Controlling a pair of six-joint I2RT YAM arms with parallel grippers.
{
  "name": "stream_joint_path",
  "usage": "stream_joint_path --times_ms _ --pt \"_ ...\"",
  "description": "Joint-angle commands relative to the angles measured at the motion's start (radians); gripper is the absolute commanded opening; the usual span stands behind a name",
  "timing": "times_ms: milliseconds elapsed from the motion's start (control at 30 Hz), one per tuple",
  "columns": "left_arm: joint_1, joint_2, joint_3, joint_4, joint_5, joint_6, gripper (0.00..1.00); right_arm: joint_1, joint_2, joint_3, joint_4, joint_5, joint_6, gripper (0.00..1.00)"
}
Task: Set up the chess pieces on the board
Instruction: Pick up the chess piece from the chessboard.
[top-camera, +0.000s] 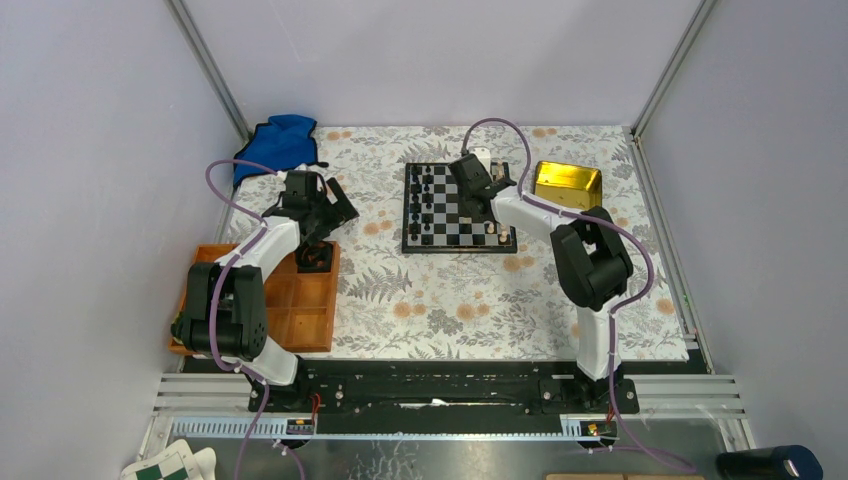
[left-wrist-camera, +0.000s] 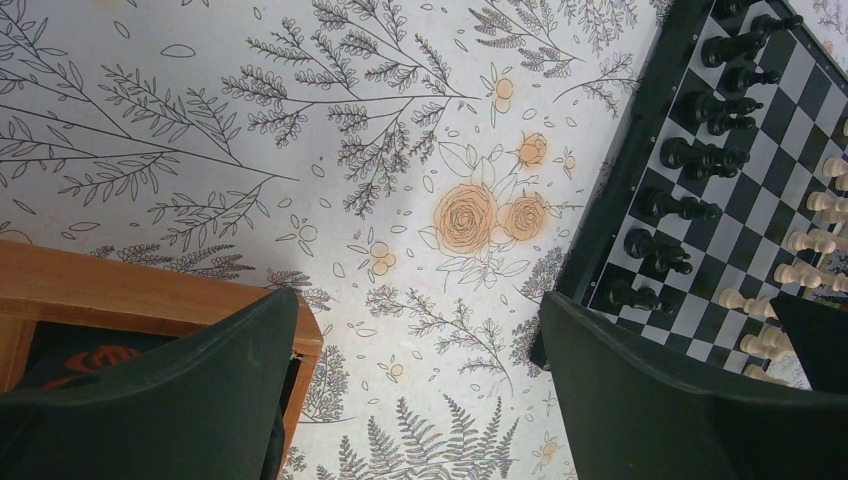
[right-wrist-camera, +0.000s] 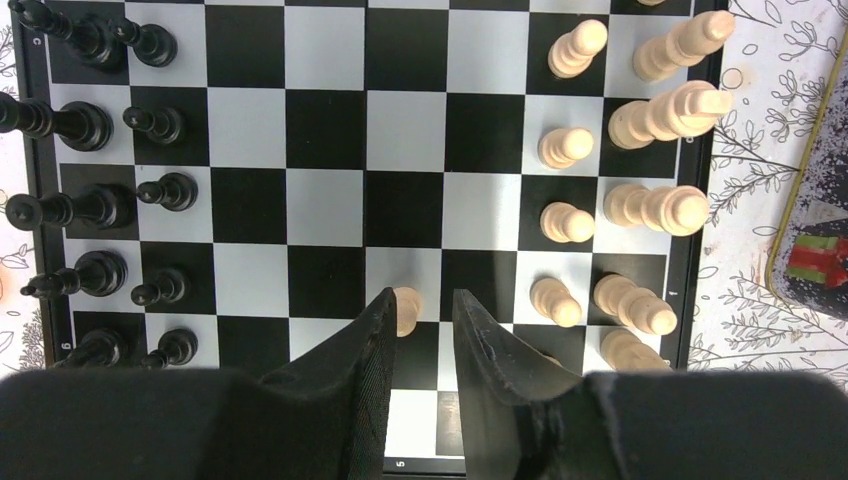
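The board (top-camera: 458, 246) lies at the back middle of the flowered cloth. Black chess pieces (right-wrist-camera: 90, 125) fill its two left columns, and pale ones (right-wrist-camera: 650, 205) stand along its right side. My right gripper (right-wrist-camera: 420, 305) hangs low over the board, jaws a little apart. A pale pawn (right-wrist-camera: 407, 308) stands between them, against the left finger (right-wrist-camera: 375, 340) and apart from the right one. My left gripper (left-wrist-camera: 418, 330) is wide open and empty above the cloth, between the wooden tray (left-wrist-camera: 120, 295) and the board (left-wrist-camera: 610, 190).
A gold tin (top-camera: 567, 183) sits right of the board. A blue cloth (top-camera: 280, 140) lies at the back left. The wooden compartment tray (top-camera: 300, 310) rests at the left. A green-and-white checkered folded thing (top-camera: 165, 465) lies off the table, front left.
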Motion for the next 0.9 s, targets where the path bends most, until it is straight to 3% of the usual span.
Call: stream_joint_path --times_ms 0,667,867 --pt "0.008 -0.006 0.019 0.041 0.002 0.014 0.99 -0.003 0.007 0.055 -0.003 -0.051 0.013 0.34" --pt "0.008 0.005 0.025 0.040 0.000 0.015 0.99 -0.014 0.046 0.061 -0.007 -0.090 0.013 0.34" --pt "0.008 0.008 0.025 0.040 0.002 0.014 0.99 -0.017 0.048 0.056 -0.008 -0.088 0.008 0.26"
